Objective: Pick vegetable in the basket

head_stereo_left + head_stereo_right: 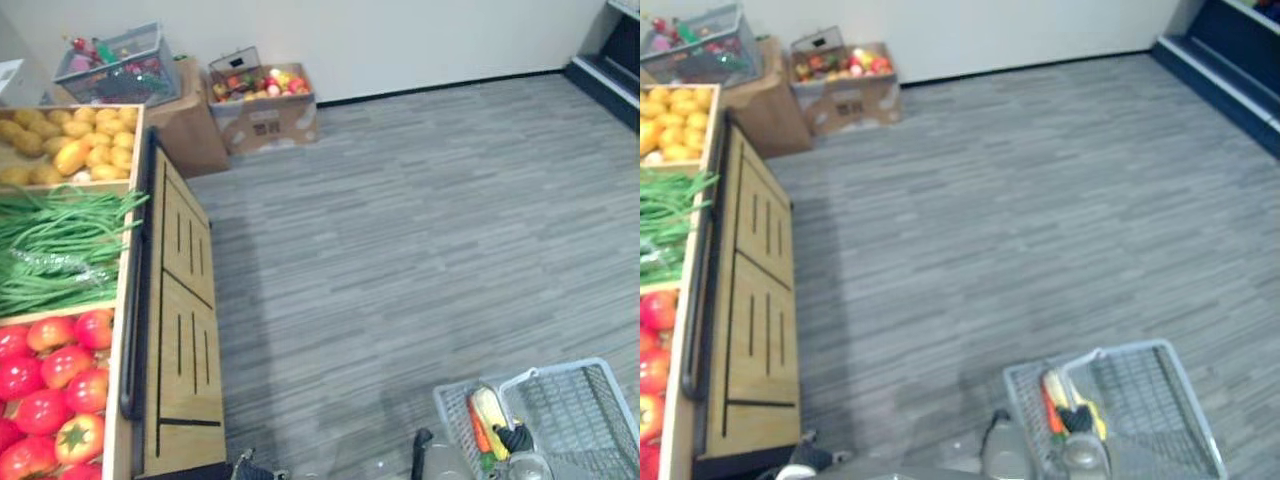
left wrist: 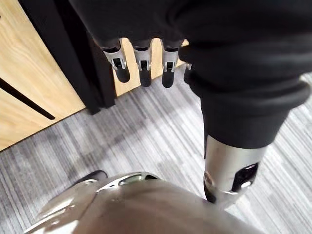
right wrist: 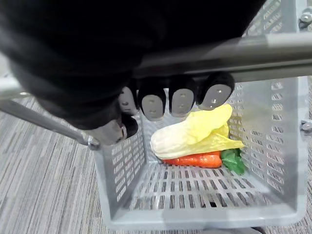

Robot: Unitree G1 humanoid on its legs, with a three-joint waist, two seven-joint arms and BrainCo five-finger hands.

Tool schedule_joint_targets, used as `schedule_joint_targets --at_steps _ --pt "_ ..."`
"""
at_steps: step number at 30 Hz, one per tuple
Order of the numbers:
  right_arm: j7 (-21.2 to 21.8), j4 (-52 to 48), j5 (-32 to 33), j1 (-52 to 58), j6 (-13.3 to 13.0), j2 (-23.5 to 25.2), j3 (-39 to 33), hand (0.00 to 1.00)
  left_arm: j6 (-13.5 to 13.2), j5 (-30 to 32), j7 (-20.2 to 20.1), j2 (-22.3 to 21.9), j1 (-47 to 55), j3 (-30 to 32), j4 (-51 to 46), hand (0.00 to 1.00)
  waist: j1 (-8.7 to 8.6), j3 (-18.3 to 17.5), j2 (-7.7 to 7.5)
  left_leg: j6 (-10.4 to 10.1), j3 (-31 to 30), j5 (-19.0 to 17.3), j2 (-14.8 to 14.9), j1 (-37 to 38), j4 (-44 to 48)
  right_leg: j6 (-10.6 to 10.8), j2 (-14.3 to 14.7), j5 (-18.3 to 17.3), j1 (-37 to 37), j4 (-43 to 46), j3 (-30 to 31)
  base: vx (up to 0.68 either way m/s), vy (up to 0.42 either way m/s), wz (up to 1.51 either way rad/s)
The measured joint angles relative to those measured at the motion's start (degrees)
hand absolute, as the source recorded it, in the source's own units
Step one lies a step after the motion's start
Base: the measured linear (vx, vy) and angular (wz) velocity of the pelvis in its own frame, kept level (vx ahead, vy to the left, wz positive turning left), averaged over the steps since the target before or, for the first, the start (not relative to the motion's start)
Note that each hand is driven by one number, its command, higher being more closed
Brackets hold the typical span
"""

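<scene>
A grey plastic basket [image 1: 590, 420] hangs low at my right side over the floor. My right hand [image 3: 180, 100] is shut on its grey handle bar [image 3: 263, 53], fingers curled over the bar. Inside lie a pale yellow cabbage [image 3: 190, 136] and an orange carrot [image 3: 192, 159] with green leaves. On my left, the wooden stand [image 1: 180, 320] holds potatoes [image 1: 70, 145], green beans [image 1: 60, 245] and red tomatoes [image 1: 50, 380]. My left hand [image 2: 143, 68] hangs beside the stand's lower front with relaxed, straight fingers and holds nothing.
A cardboard box of mixed produce [image 1: 262, 100] sits against the back wall. A wire basket [image 1: 115, 65] rests on a brown box beside it. Grey plank floor spreads out ahead and to the right. A dark shelf edge [image 1: 610, 70] is at the far right.
</scene>
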Motion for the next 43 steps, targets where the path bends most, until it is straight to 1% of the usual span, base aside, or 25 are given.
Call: schedule_joint_targets --at_steps 3,6,8,9,10,11,12,14,15,16,18,19,20,21,22,23,24,25,27,29,31,33,36,39,43 --pt "0.03 0.48 0.31 0.53 -0.02 0.13 0.56 1.00 -0.42 0.57 0.00 -0.26 0.10 0.44 -0.03 0.00 0.07 -0.39 -0.07 -0.45 -0.61 1.09 0.68 -0.69 1.55 0.00 0.97 0.00 3.56 -5.84 -1.28 0.03 -0.145 0.09" --pt "-0.03 1.93 0.48 0.94 -0.05 0.10 1.80 1.00 -0.42 0.42 0.26 -0.72 0.09 1.56 -0.04 0.00 0.00 -0.66 -0.16 -0.65 -2.40 1.58 0.73 -2.94 4.65 -0.01 1.08 0.06 6.50 -10.85 -3.06 -0.03 -0.118 0.23" --pt "-0.06 2.32 1.10 2.42 -0.17 0.29 2.06 1.00 -0.43 -0.40 0.53 -1.06 0.19 2.20 -0.03 0.00 0.00 -0.91 -0.41 -0.75 -2.84 3.34 0.59 -3.33 5.47 0.03 0.80 0.66 8.90 -13.05 -4.67 -0.05 -0.098 0.42" --pt "-0.04 2.45 1.66 3.28 -0.38 0.49 2.06 1.00 -0.45 -2.22 0.85 -1.14 0.54 3.37 -0.02 0.00 0.21 -1.31 -0.91 -0.76 -1.25 4.37 0.41 -3.27 5.11 -0.12 0.75 1.10 9.70 -14.25 -5.36 -0.04 -0.085 0.33" --pt "-0.01 2.47 2.45 3.50 -0.50 0.58 2.06 1.00 -0.43 -4.14 0.97 -1.59 0.59 4.11 0.02 0.00 0.25 -1.60 -0.46 -0.70 -0.47 4.76 0.39 -3.22 5.00 -0.18 0.76 1.38 10.21 -14.92 -5.76 -0.04 -0.061 0.22" --pt "0.01 2.77 2.84 3.90 -0.62 0.65 2.04 1.00 -0.41 -7.65 1.15 -2.15 0.87 5.64 0.17 0.00 0.40 -1.84 -0.88 -0.42 0.83 5.42 0.36 -3.24 3.87 -0.33 0.91 1.97 10.36 -16.04 -5.96 -0.03 -0.047 0.16" --pt "0.08 3.76 4.18 3.97 -1.18 0.74 2.03 1.00 -0.42 -11.60 1.29 -2.50 1.23 6.71 0.60 0.00 0.42 -2.56 -0.73 -0.60 0.89 6.46 -0.22 -2.89 1.17 -0.60 1.10 2.98 10.31 -17.58 -6.14 -0.02 -0.045 0.13" --pt "0.29 4.65 5.64 3.97 -1.72 0.83 1.68 1.00 -0.46 -15.90 1.31 -3.10 1.14 7.83 1.76 0.00 0.40 -2.68 -0.74 -0.49 0.94 8.01 -1.01 -1.93 -3.21 -0.91 1.30 4.79 10.34 -20.04 -6.43 -0.02 -0.040 0.09" --pt "0.34 4.92 6.91 4.00 -1.84 1.16 0.83 1.00 -0.50 -18.21 1.38 -3.34 1.12 8.26 2.23 0.00 0.20 -2.74 -0.11 -0.46 1.33 8.10 -0.96 -1.51 -4.96 -1.07 1.57 5.05 10.04 -20.08 -6.65 -0.03 -0.018 0.10" --pt "0.35 5.30 7.52 4.05 -1.98 1.32 0.18 1.00 -0.51 -19.57 1.34 -3.35 1.16 8.28 2.39 0.00 0.09 -2.70 -0.15 -0.46 1.60 8.10 -0.94 -1.17 -5.56 -1.13 1.64 5.14 10.12 -20.09 -6.81 -0.05 0.018 0.11" --pt "0.51 6.96 11.84 4.27 -2.44 1.59 -0.95 1.00 -0.87 -22.37 0.95 -3.38 1.32 8.30 2.86 0.00 0.12 -2.68 -0.21 -0.47 1.79 8.07 -0.92 0.11 -7.17 -1.12 1.84 5.45 10.75 -20.11 -6.99 -0.06 0.037 0.08" --pt "0.59 7.60 15.29 4.71 -2.66 2.03 -2.54 1.00 -1.10 -24.14 0.83 -3.25 1.07 8.39 3.95 0.00 0.08 -2.68 -0.26 -0.55 1.97 7.72 -0.99 0.95 -8.37 -0.90 1.84 5.60 10.98 -20.32 -7.00 -0.09 0.040 0.05" --pt "0.60 8.03 17.44 4.77 -2.78 2.09 -2.90 1.00 -1.10 -24.50 0.77 -3.23 1.06 8.41 4.18 0.00 -0.08 -2.70 -0.24 -0.51 2.04 7.35 -0.98 1.13 -8.79 -0.87 1.89 5.58 10.92 -20.47 -6.98 -0.13 0.061 0.07" --pt "0.67 8.68 20.47 4.79 -2.97 2.11 -3.22 1.00 -1.10 -24.69 0.68 -3.22 1.01 8.41 4.56 0.00 -0.56 -2.67 -0.09 -0.32 2.16 6.18 -0.77 1.02 -8.97 -0.65 2.13 5.69 10.66 -20.49 -7.02 -0.13 0.076 0.04" --pt "0.82 9.06 24.74 5.01 -3.05 2.15 -3.94 1.00 -1.10 -26.06 0.51 -3.31 1.05 8.21 4.85 0.00 -0.98 -2.67 0.38 -0.28 2.74 3.88 -0.20 0.81 -9.07 -0.01 2.68 5.86 10.15 -20.51 -6.96 -0.13 0.088 0.00" --pt "1.26 9.27 27.97 5.40 -3.39 2.20 -4.59 1.00 -1.17 -27.25 0.30 -3.37 0.66 8.12 5.77 0.00 -0.93 -2.60 0.93 -0.37 3.46 1.50 0.44 0.89 -9.33 0.09 3.31 6.34 9.81 -20.55 -6.71 -0.14 0.111 -0.14" --pt "1.75 10.56 30.62 5.74 -3.81 2.69 -4.97 1.00 -1.14 -28.94 -0.27 -2.54 0.24 8.25 6.47 0.00 -0.87 -2.70 0.44 0.02 3.93 0.66 -0.18 0.86 -8.74 0.38 3.01 6.69 9.85 -20.56 -5.90 -0.11 0.087 -0.18" --pt "2.17 10.86 31.89 6.23 -3.92 3.02 -5.04 1.00 -1.19 -29.42 -0.38 -2.26 0.36 8.25 6.71 0.00 -0.90 -2.71 -0.08 -0.04 4.19 0.24 -0.48 1.00 -8.50 0.43 2.68 6.80 9.90 -20.56 -5.75 -0.10 0.093 -0.25" --pt "2.47 11.24 36.40 8.26 -3.92 4.17 -5.85 1.00 -1.57 -30.85 -1.32 -1.73 0.67 8.26 7.26 0.00 -0.92 -2.97 -0.45 0.35 5.12 -0.10 -1.17 1.65 -8.59 0.58 1.89 7.00 9.71 -20.54 -4.65 -0.03 0.069 -0.25" --pt "2.50 11.41 38.77 9.39 -3.87 5.38 -6.83 1.00 -2.20 -31.08 -1.57 -1.56 0.52 8.16 8.40 0.00 -1.17 -3.09 -0.23 0.53 5.68 -0.25 -1.67 1.86 -8.67 0.91 1.53 7.28 9.36 -20.53 -4.13 0.01 0.068 -0.22" --pt "2.65 12.50 40.56 9.62 -3.76 5.75 -6.99 1.00 -2.27 -31.10 -1.81 -1.63 0.34 7.63 8.78 0.00 -1.17 -3.21 -0.07 0.58 6.56 -0.37 -1.96 1.87 -8.74 0.75 1.46 7.91 8.79 -20.52 -3.34 0.05 0.060 -0.21" --pt "2.48 13.61 41.66 10.24 -3.65 5.73 -7.62 1.00 -2.27 -31.10 -2.23 -1.82 0.34 5.81 9.05 0.00 -1.24 -3.12 0.77 0.62 6.70 0.07 -2.41 1.86 -8.75 0.80 1.48 8.37 8.40 -20.49 -2.88 0.09 0.063 -0.09" --pt "2.43 14.27 41.58 10.65 -3.34 5.31 -9.02 1.00 -2.30 -31.04 -2.98 -2.66 -0.13 5.60 9.06 0.00 -1.30 -3.50 1.81 0.62 6.41 0.11 -2.65 2.02 -8.77 1.02 1.45 8.54 8.25 -20.46 -2.63 0.08 0.048 -0.06" --pt "2.44 14.80 40.25 10.27 -3.32 5.18 -9.05 1.00 -2.38 -30.97 -3.76 -2.41 -0.18 5.48 9.10 0.00 -1.26 -3.43 1.66 0.60 6.42 0.09 -2.77 2.11 -8.87 1.02 1.43 8.54 8.18 -20.51 -2.42 0.03 0.024 -0.05" --pt "2.45 15.25 38.00 9.73 -3.29 5.10 -8.29 1.00 -2.60 -30.99 -4.13 -1.98 -0.28 5.53 9.13 0.00 -1.06 -3.13 0.84 0.65 6.44 -0.21 -2.92 2.29 -8.90 1.07 1.35 8.57 8.16 -20.54 -1.85 0.00 0.000 0.00"
